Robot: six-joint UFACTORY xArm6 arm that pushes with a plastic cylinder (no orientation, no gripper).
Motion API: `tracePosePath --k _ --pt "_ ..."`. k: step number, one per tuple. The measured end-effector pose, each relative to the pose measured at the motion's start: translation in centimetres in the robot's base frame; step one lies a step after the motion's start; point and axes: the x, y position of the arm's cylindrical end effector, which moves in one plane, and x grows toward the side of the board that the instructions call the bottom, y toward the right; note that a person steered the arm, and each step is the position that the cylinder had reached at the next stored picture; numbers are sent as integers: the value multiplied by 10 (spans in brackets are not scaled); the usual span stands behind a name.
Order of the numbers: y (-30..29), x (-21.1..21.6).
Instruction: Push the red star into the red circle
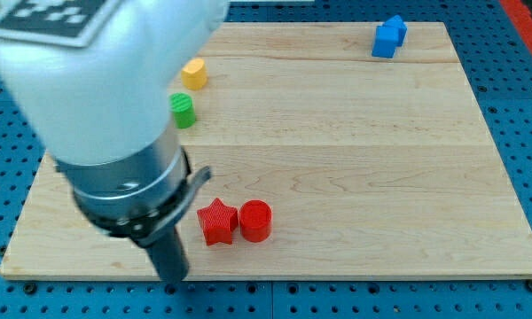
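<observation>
The red star (217, 221) lies near the board's bottom edge, touching the red circle (255, 221) on its right side. My tip (174, 278) is at the board's bottom edge, a little to the left of and below the red star, not touching it. The arm's white and grey body fills the view's left.
A green circle (183, 111) and a yellow heart (193, 73) show at the upper left, partly beside the arm. Blue blocks (389, 36) sit at the top right. The wooden board (381, 177) rests on a blue pegboard. Other blocks are hidden behind the arm.
</observation>
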Motion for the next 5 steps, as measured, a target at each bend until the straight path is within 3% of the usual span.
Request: tracePosePath --k 1,5 --pt "-9 -31" --pt "106 -46"
